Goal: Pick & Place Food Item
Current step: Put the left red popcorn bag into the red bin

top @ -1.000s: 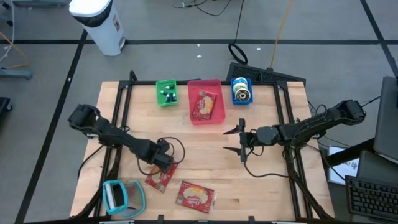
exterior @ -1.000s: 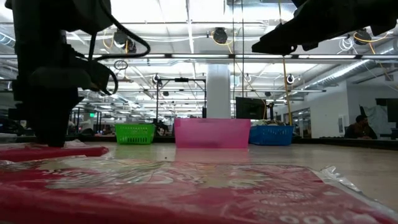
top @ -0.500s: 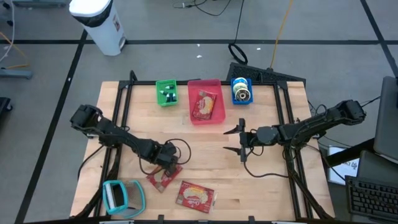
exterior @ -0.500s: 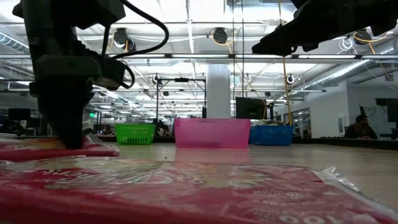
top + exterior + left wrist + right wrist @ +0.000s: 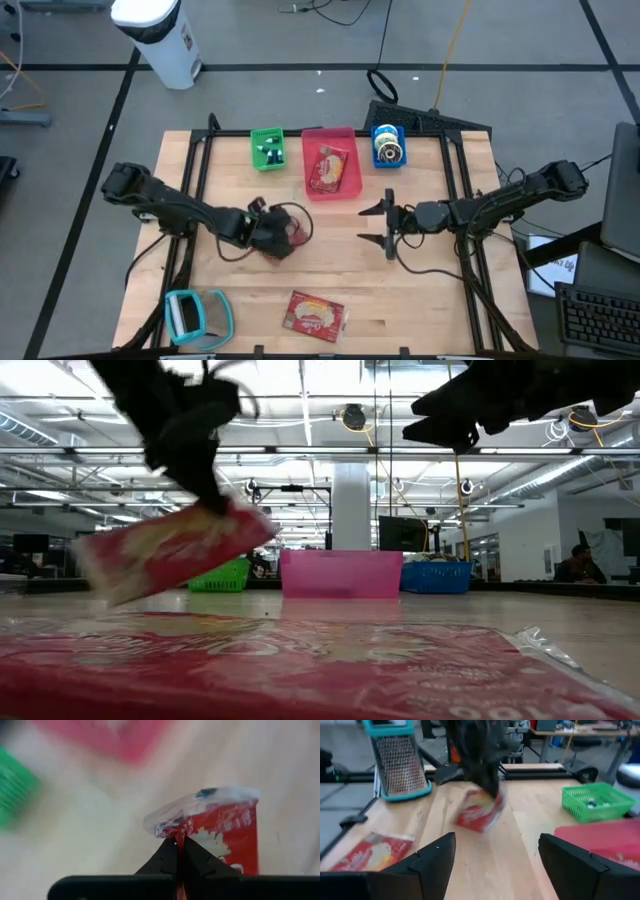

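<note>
L tool (image 5: pixel 272 238) clamped on red snack pkt (image 5: pixel 170 550), lifted, tilted, R tool (image 5: pixel 388 226) wide open, empty, mid-table

Glossy crinkled plastic packet (image 5: pixel 220 827), pale matt wooden tabletop (image 5: pixel 440 300), plastic mesh baskets (image 5: pixel 267 149).

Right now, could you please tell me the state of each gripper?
Left gripper: shut on the red snack packet, lifted off the table.
Right gripper: open, holding nothing.
</note>
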### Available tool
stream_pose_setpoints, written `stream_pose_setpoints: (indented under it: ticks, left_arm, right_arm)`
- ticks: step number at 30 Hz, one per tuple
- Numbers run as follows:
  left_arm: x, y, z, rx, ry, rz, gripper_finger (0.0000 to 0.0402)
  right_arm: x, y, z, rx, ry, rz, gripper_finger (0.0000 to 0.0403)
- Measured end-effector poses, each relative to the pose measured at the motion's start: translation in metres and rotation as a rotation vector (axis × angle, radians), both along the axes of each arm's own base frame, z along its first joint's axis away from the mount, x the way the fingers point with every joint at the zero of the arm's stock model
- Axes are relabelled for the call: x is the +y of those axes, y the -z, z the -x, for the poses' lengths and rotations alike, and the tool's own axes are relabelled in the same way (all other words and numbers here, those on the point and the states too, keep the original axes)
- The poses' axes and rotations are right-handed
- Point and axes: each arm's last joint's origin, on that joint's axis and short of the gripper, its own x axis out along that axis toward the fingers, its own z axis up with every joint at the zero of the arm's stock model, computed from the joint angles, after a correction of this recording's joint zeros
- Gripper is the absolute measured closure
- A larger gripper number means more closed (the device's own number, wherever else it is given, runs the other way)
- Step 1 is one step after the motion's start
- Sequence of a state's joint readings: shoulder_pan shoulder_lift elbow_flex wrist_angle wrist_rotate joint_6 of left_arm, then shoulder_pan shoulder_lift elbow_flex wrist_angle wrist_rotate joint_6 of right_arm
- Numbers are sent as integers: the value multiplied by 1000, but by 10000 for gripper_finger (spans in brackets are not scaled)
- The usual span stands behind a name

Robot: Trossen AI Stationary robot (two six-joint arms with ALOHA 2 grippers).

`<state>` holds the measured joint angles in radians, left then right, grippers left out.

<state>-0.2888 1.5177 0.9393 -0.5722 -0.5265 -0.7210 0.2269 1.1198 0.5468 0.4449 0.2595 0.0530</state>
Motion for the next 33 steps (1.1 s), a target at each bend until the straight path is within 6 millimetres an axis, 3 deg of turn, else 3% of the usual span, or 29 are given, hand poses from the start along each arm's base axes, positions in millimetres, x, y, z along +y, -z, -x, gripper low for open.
stream_pose_setpoints:
  ticks: [5, 13, 23, 33]
  left_arm:
    - [5, -39, -15, -190, 20, -254, 399]
    - [14, -71, -40, -389, 101, -472, 399]
    - [24, -77, -46, -444, 157, -443, 399]
    - [24, -77, -46, -449, 155, -434, 399]
  right_arm:
    - [-6, 0, -3, -21, 51, -114, 131]
    - [-6, 3, -20, -147, 84, -141, 131]
    - [-30, 8, -41, -221, 177, -201, 131]
    - [-39, -9, -71, -142, 109, -201, 146]
